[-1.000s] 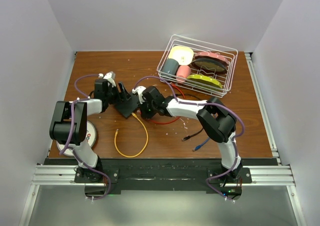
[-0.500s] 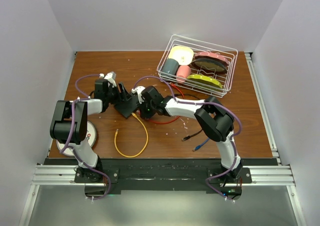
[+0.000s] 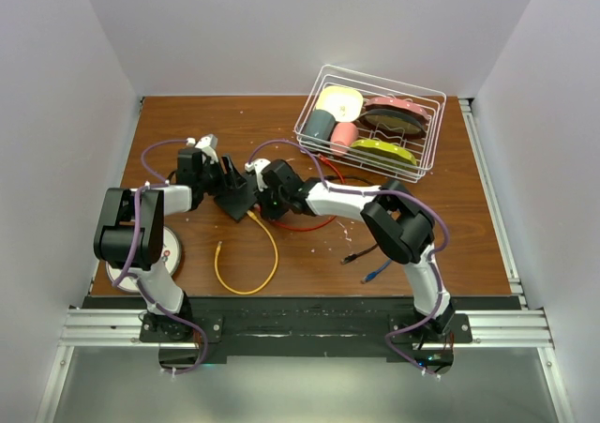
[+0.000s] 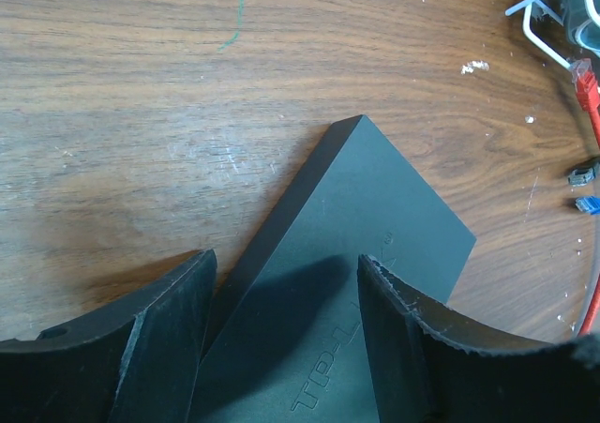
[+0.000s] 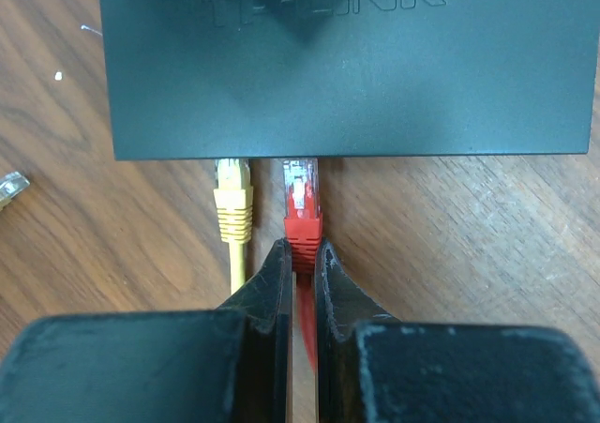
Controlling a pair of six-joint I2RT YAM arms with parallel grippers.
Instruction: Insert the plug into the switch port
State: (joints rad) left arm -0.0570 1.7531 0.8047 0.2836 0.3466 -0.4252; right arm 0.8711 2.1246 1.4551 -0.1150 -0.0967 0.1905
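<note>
On top of the switch [image 5: 347, 57] there are raised letters, and in the right wrist view they read "TP-LINK". The left wrist view shows only a part of the same word. The switch lies on the wooden table [image 3: 450, 217] between the two arms, a little left of the middle.

The right gripper [image 5: 300, 254] is closed tightly on the red plug [image 5: 301, 219] and holds it at the rear end, where the cable begins. The clear tip of this plug is at the edge of the switch, at a port; how deep it sits I cannot tell. Just beside it on the left, a yellow plug [image 5: 233, 203] is at the neighbouring port, and no finger touches it.

The left gripper [image 4: 286, 259] has its two fingers well apart, one at the side edge of the switch and the other over its top face. Whether they press on it I cannot tell.

By count: one switch, two plugs at its edge, one yellow cable [image 3: 246, 264] and one red cable [image 3: 314, 224] on the table. Three loose cable ends, red, grey and blue, lie at the right edge of the left wrist view. One white wire basket [image 3: 370, 165] stands at the back, right of the middle.
</note>
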